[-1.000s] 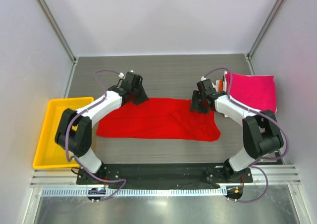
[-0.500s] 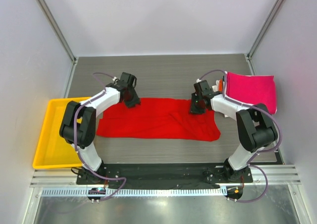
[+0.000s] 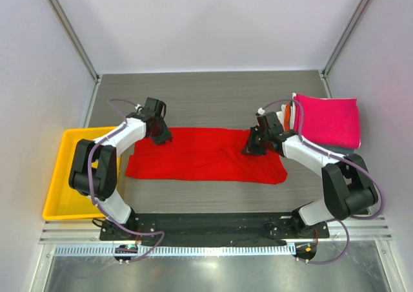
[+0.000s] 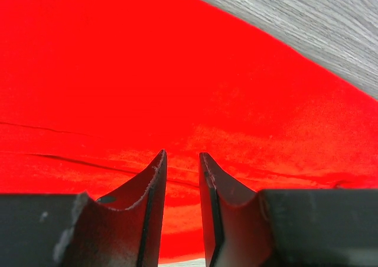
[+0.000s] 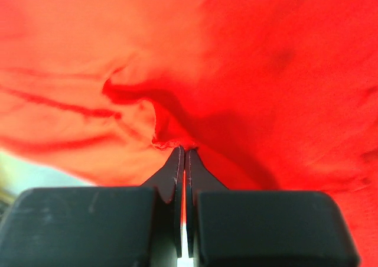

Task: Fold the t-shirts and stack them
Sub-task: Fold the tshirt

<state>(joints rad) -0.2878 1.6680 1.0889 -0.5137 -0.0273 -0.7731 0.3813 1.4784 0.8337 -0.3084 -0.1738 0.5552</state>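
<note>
Bright red cloth t-shirt point(image 3: 206, 155) lies flat mid-table as a long band. Its long axis runs left-right, and the near-right corner dips toward the arm bases. The left end stops just beside the yellow plastic tray point(image 3: 59, 182), and the right end sits near the stack at the right edge.

On top of that stack I see a folded magenta-pink t-shirt point(image 3: 326, 121), with a sliver of orange cloth point(image 3: 286, 119) showing on its left side. The rest of the pile is hidden. Grey wood-grain table top point(image 3: 213, 92) is bare beyond the shirt's far edge. Nothing sits between the two arms except the shirt itself.

The left arm is folded at the elbow over the tray side, with the forearm reaching in. The left gripper point(image 3: 160, 135) is down at the shirt's far-left corner. In the left wrist view its fingers point(image 4: 155, 181) stand a narrow gap apart over red cloth, and I see nothing pinched between them.

The right arm's elbow is out near the stack, with the forearm angled back toward centre. The right gripper point(image 3: 250, 147) is low on the shirt's right part, in from the far edge. In the right wrist view its fingertips point(image 5: 177, 160) are pressed together on a puckered ridge of the red fabric, so it's clamped on the shirt
</note>
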